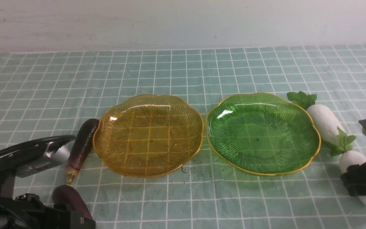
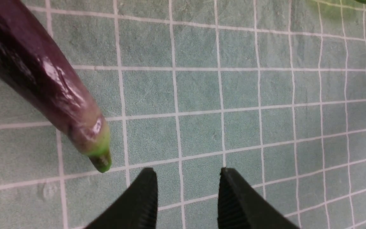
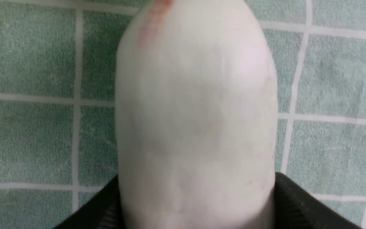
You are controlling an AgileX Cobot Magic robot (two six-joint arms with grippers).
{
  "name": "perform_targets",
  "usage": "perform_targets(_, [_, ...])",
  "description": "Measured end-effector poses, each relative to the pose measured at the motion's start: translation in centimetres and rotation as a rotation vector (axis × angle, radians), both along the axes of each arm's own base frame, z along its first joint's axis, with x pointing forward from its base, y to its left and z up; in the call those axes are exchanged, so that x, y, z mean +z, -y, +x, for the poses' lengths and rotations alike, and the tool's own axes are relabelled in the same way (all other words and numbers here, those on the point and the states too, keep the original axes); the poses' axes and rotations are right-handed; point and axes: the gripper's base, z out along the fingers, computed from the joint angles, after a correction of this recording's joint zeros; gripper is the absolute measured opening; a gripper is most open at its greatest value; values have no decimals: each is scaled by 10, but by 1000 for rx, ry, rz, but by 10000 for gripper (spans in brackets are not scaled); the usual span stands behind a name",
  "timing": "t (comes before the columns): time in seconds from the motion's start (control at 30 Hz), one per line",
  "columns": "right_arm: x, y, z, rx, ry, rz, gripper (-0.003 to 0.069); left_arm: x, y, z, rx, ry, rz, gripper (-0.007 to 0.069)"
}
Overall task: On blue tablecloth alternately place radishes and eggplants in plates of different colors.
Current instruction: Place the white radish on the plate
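Note:
On the blue tablecloth (image 1: 183, 70) the amber plate (image 1: 113, 140) and the green plate (image 1: 300, 127) stand side by side, both empty. One eggplant (image 1: 81, 148) lies against the amber plate's left rim. A second eggplant (image 1: 70, 197) lies nearer the front, by my left arm. My left gripper (image 2: 187, 178) is open over bare cloth, and an eggplant's (image 2: 43, 79) green stem end lies just beside it. One radish (image 1: 324, 122) lies right of the green plate. My right gripper (image 3: 195, 181) is shut on the other radish (image 3: 195, 111), whose top shows at the right edge (image 1: 351, 159).
A pale wall (image 1: 183, 22) runs behind the cloth's far edge. The left arm's camera housing (image 1: 40, 159) stands over the front left corner, and the right arm (image 1: 365, 181) covers the front right edge.

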Motion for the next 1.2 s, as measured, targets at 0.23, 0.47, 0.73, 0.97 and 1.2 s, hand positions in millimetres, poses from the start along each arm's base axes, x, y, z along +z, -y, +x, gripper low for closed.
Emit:
perform_targets(0.23, [31, 1, 4, -51, -177, 4, 480, 0, 0, 0, -1, -1, 1, 248])
perform_targets(0.47, [74, -21, 1, 19, -155, 231, 480, -1, 0, -2, -11, -15, 0, 248])
perform_targets(0.73, [116, -59, -2, 176, 57, 645, 480, -1, 1, -2, -11, -21, -2, 248])
perform_targets(0.97, [108, -94, 25, 272, 226, 792, 480, -1, 1, -2, -11, -21, -2, 248])
perform_targets(1.2, [72, -112, 55, 225, 330, 668, 480, -1, 1, -2, -11, -21, -2, 248])
